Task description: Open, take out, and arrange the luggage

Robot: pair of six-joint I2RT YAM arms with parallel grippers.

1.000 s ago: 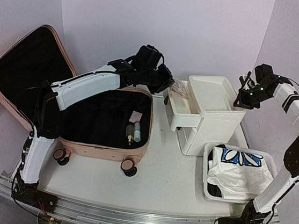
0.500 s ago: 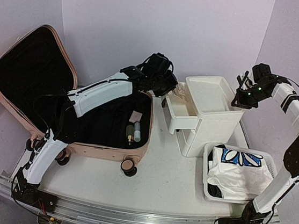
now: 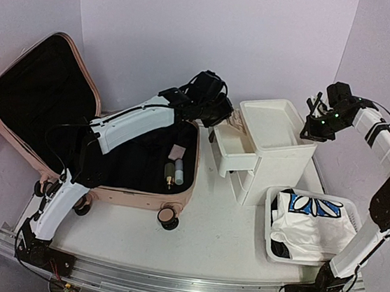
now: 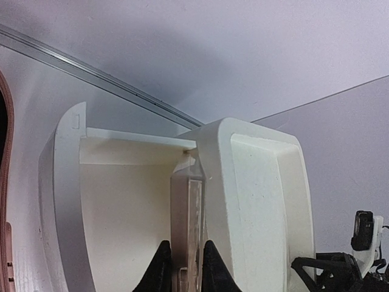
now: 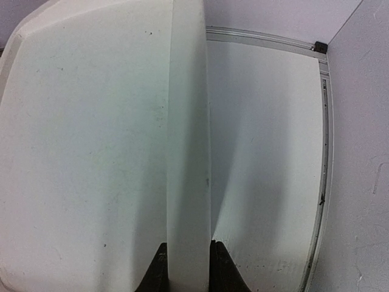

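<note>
The luggage [image 3: 140, 196], a pale-pink hard-shell suitcase, lies open at the left with its lid [image 3: 39, 93] leaning back and its black lining showing. My left gripper [image 3: 225, 118] reaches past the suitcase's far right corner over the open drawer [image 3: 236, 154] of the white drawer unit [image 3: 279, 152]. In the left wrist view that gripper [image 4: 182, 267] is shut on a flat clear packet [image 4: 189, 207], held on edge above the drawer's floor [image 4: 121, 213]. My right gripper [image 3: 315, 124] is shut on the unit's raised top rim [image 5: 188, 152], with its jaws [image 5: 185, 261] on either side of it.
Small bottles [image 3: 174, 172] and a pink tag [image 3: 177, 151] lie in the suitcase's lower half. A white perforated basket [image 3: 268, 218] holding folded white and blue cloth [image 3: 313, 223] stands at the front right, just in front of the drawer unit. Walls close in behind and on both sides.
My left arm has moved slightly right and down, keeping the packet over the drawer. The right gripper and the drawer unit's top have shifted slightly left.
</note>
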